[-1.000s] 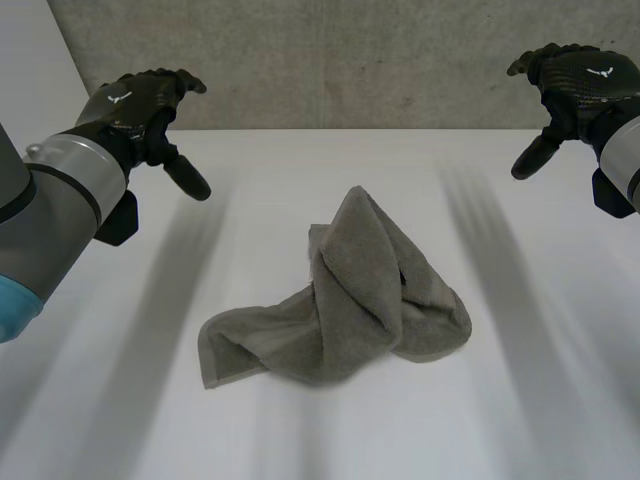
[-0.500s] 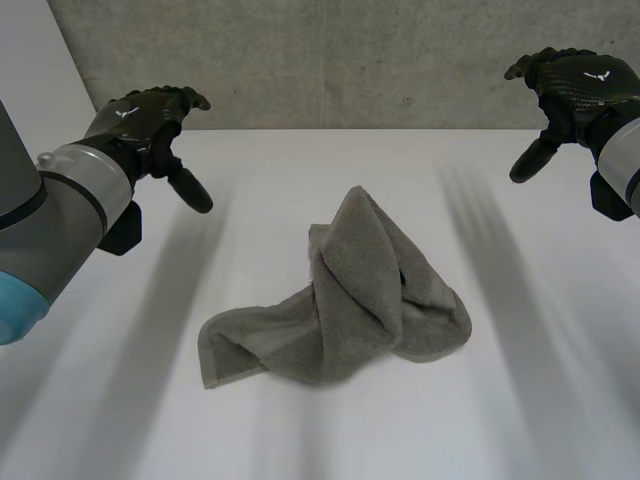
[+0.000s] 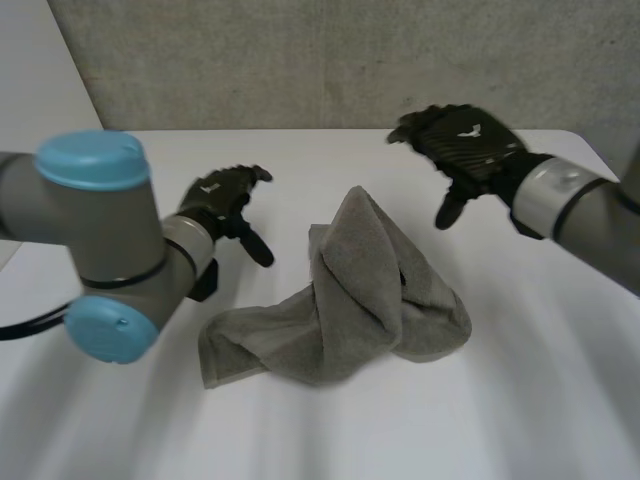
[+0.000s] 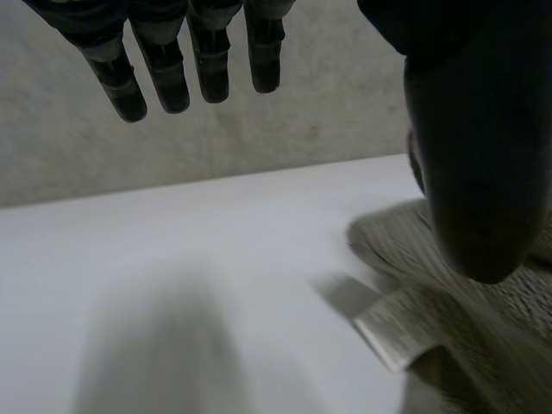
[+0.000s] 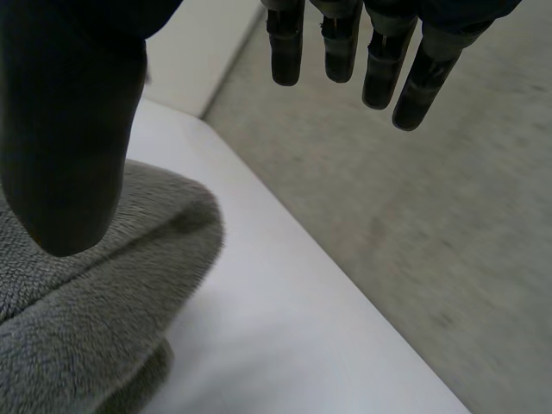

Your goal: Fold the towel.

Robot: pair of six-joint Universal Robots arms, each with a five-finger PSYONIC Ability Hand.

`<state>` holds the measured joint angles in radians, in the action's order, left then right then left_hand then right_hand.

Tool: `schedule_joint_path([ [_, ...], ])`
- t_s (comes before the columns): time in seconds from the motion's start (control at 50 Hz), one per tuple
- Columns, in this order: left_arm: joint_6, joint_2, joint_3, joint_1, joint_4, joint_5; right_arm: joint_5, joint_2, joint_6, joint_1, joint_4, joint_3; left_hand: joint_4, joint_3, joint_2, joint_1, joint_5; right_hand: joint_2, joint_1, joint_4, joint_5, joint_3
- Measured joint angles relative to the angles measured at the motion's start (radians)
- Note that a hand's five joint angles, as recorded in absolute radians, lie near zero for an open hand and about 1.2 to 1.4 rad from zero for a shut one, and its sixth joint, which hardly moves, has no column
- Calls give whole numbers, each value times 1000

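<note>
A grey towel (image 3: pixel 350 300) lies crumpled in a heap at the middle of the white table (image 3: pixel 520 400), with one flat corner stretching toward the near left. My left hand (image 3: pixel 222 200) hovers open just left of the heap, fingers straight and thumb pointing at the cloth. In the left wrist view the towel (image 4: pixel 457 328) lies under the thumb (image 4: pixel 474 155), apart from it. My right hand (image 3: pixel 462 145) hangs open above and to the right of the heap's raised peak. In the right wrist view the towel (image 5: pixel 78 319) sits below the thumb (image 5: pixel 69 121), with nothing held.
A grey concrete wall (image 3: pixel 330 60) runs behind the table's far edge. Bare tabletop surrounds the towel on all sides.
Both hands have swung inward from the table's far corners toward the towel, the left to its left side and the right above its peak. The towel has not moved.
</note>
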<state>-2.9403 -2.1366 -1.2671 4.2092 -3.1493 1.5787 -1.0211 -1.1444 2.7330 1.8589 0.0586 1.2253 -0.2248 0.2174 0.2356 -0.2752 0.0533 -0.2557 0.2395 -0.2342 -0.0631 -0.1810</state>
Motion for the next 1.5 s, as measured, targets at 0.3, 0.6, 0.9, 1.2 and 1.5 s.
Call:
schedule_joint_path([
  [0.3, 200, -259, 145, -85, -9, -85, 21, 357, -52, 112, -12, -294, 0, 0, 208, -169, 218, -5, 8, 0, -5, 0],
  [0.6, 283, -283, 140, -95, -7, -77, 18, 290, -75, 108, -2, -168, 0, 0, 871, -830, 897, -1065, 1063, 0, -1095, 0],
  [0.9, 285, -117, 34, -86, 0, -90, 162, -93, -77, -32, 0, 230, 0, 0, 1045, -1030, 1099, -1065, 1063, 0, -1095, 0],
  [1.2, 130, 100, -180, -68, 74, -94, 208, -98, -413, -130, 316, 318, 0, 0, 1049, -1037, 1100, -904, 909, 0, -933, 0],
  [1.5, -111, 256, -424, -21, 93, -86, 254, -179, -346, -141, 272, 271, 0, 0, 934, -898, 946, -183, 184, 0, -151, 0],
])
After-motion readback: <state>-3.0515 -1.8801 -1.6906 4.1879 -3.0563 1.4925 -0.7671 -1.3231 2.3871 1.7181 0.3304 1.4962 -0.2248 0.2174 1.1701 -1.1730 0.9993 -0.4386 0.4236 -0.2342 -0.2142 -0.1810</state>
